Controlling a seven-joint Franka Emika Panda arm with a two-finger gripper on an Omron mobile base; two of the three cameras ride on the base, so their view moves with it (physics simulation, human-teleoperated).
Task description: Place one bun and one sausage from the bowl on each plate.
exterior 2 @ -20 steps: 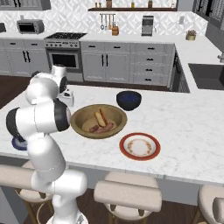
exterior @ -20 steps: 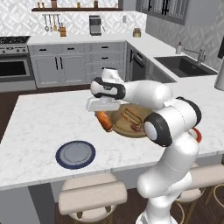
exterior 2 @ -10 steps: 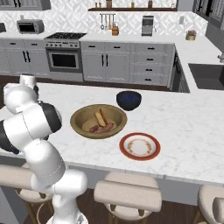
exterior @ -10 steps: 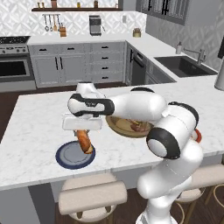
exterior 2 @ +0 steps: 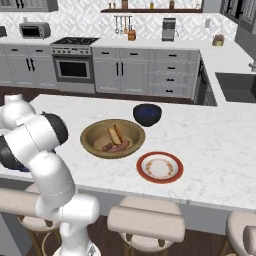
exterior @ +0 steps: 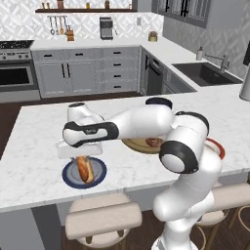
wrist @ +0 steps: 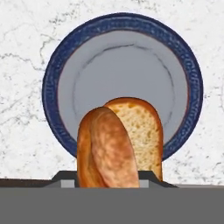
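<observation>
My gripper (exterior: 81, 160) is shut on a golden-brown bun (exterior: 84, 169), which hangs upright over the dark blue-grey plate (exterior: 100, 172) near the counter's front left. In the hand view the bun (wrist: 118, 144) stands in front of the plate (wrist: 54, 83), over its near half; I cannot tell whether it touches. The wooden bowl (exterior 2: 89, 139) sits mid-counter with another bun (exterior 2: 115, 134) and sausages (exterior 2: 118, 146) inside. In the left base view my arm hides much of the bowl (exterior: 133, 145). The white plate with a red rim (exterior 2: 160, 167) lies bare to the bowl's right.
A smaller dark blue bowl (exterior 2: 147, 114) stands behind the wooden one. Stools line the counter's near edge. A sink (exterior: 207, 73) is set into the far right counter.
The arm swung left from the wooden bowl carrying the bun, then came down over the dark blue-grey plate. The bowl and the other plate have not moved.
</observation>
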